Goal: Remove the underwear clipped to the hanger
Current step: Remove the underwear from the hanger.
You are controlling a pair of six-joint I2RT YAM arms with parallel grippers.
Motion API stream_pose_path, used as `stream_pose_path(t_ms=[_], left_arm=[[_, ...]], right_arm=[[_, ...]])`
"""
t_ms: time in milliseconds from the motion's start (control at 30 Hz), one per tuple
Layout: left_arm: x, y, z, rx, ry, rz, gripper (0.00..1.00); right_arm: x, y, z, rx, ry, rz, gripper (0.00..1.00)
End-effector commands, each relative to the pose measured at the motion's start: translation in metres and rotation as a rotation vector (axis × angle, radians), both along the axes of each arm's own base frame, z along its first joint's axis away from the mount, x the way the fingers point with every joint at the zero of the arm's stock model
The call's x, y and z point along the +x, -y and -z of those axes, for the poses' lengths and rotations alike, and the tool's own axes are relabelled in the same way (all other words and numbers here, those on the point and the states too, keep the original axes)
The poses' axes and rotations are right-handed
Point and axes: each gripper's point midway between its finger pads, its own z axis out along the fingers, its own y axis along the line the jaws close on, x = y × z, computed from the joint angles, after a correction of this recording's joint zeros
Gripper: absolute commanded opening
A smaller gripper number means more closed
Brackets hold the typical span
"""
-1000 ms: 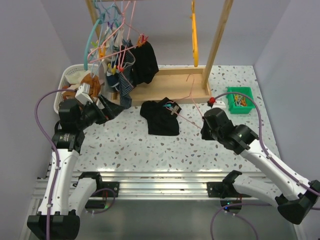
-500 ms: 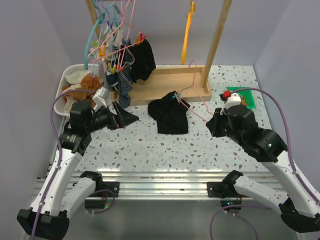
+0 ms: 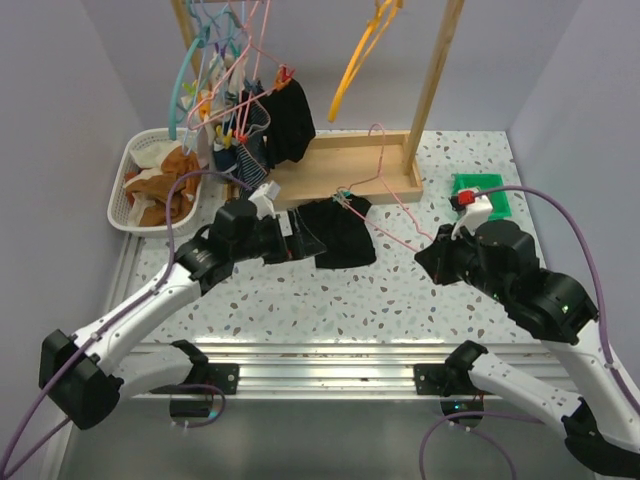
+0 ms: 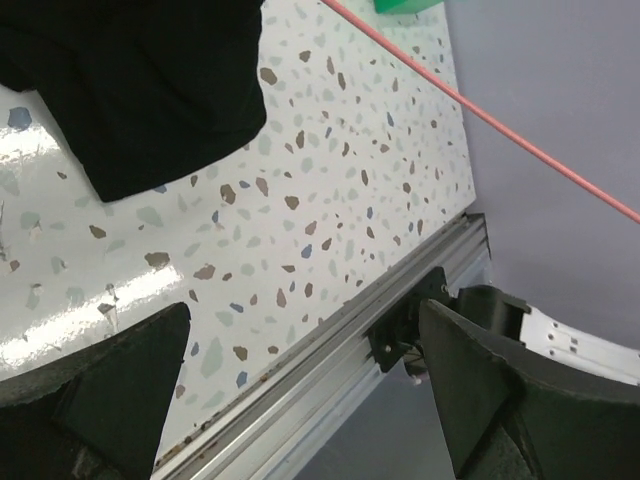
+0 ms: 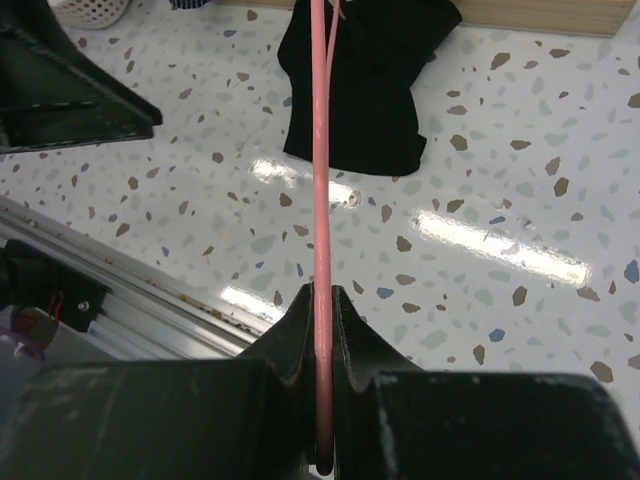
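A black underwear (image 3: 341, 236) hangs limp from a pink wire hanger (image 3: 393, 205), clipped near its top; its lower part rests on the speckled table. My right gripper (image 3: 434, 257) is shut on the hanger's pink wire (image 5: 322, 250) and holds it up; the underwear (image 5: 368, 80) lies beyond the jaws. My left gripper (image 3: 302, 243) is open, just left of the underwear. In the left wrist view the underwear (image 4: 130, 90) fills the upper left, the pink wire (image 4: 480, 110) crosses the upper right, and my open left gripper (image 4: 305, 375) holds nothing.
A wooden rack (image 3: 345, 165) stands at the back with several hangers, another black garment (image 3: 288, 122), striped garments (image 3: 245, 140) and a swinging yellow hanger (image 3: 358, 55). A white basket (image 3: 120, 200) with orange-brown cloth is at left. A green tray (image 3: 485, 195) is at right.
My left arm has swung far right, up to the underwear. My right gripper has lifted the hanger a little, and the yellow hanger on the rack has swung left.
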Motion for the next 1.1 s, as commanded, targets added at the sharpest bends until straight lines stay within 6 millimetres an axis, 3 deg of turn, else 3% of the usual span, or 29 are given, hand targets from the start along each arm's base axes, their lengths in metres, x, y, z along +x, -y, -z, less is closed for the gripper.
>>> stream_pose_path(t_ms=[0, 133, 367, 500, 700, 867, 1067], left_arm=[[0.045, 0.015, -0.024, 0.004, 0.092, -0.163, 1.00], [0.070, 0.024, -0.017, 0.034, 0.080, -0.256, 0.98], [0.102, 0.016, -0.006, 0.047, 0.045, -0.467, 0.97], [0.107, 0.020, 0.022, 0.084, -0.045, -0.511, 0.95], [0.114, 0.023, 0.039, 0.043, -0.117, -0.585, 0.94], [0.108, 0.028, 0.066, 0.024, -0.221, -0.605, 0.90], [0.101, 0.033, 0.083, -0.049, -0.294, -0.618, 0.83]], right_arm=[[-0.007, -0.009, -0.007, 0.030, 0.021, -0.076, 0.00], [-0.011, -0.008, -0.001, 0.033, 0.011, -0.087, 0.00], [-0.019, -0.010, 0.017, 0.041, -0.025, -0.103, 0.00], [-0.020, -0.010, 0.027, 0.038, -0.034, -0.106, 0.00], [-0.018, -0.008, 0.035, 0.049, -0.022, -0.086, 0.00], [-0.019, -0.012, 0.043, 0.070, -0.037, -0.085, 0.00], [-0.018, -0.009, 0.044, 0.072, -0.028, -0.072, 0.00]])
